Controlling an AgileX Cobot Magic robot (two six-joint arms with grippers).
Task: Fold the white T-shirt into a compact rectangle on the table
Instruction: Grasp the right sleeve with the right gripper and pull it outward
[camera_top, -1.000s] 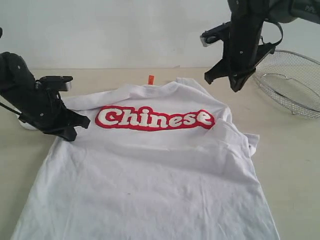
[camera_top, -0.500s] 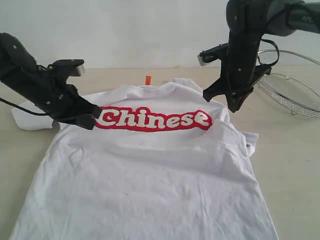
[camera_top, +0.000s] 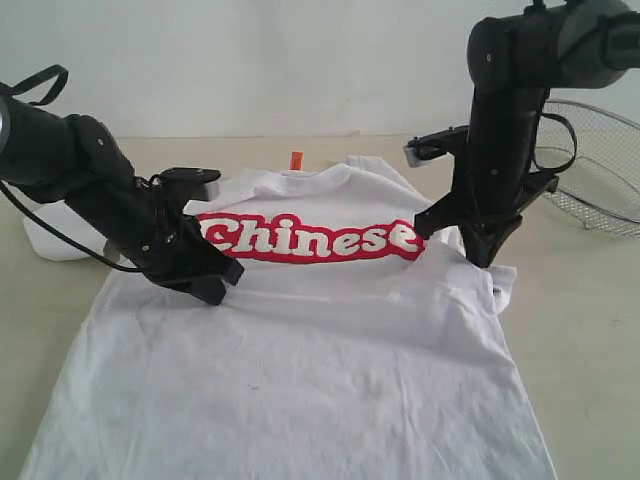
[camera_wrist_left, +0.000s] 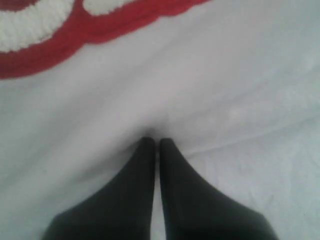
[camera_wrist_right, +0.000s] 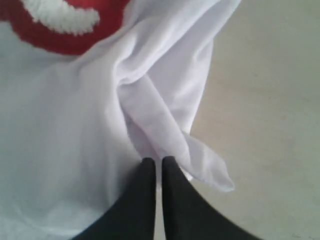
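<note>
– While scanning the table, spot the white T-shirt spread chest-up across its middle, hem near, collar far.
– Any markings?
– Red lettering across the chest; small orange neck tag at the far collar. Right sleeve bunched into folds, left sleeve lying flat out to the left.
– And the left gripper?
– Down on the cloth, just on the near side of the lettering's left end. Fingers pressed together, tips touching fabric. Cannot tell about any cloth caught between.
– Right gripper?
– Much the same: fingers pressed together, tips at the folded right sleeve, just right of the lettering's end, close to bare table.
– Anything beyond the shirt?
– Silver wire-mesh basket at the far right, well apart from the cloth.
</note>
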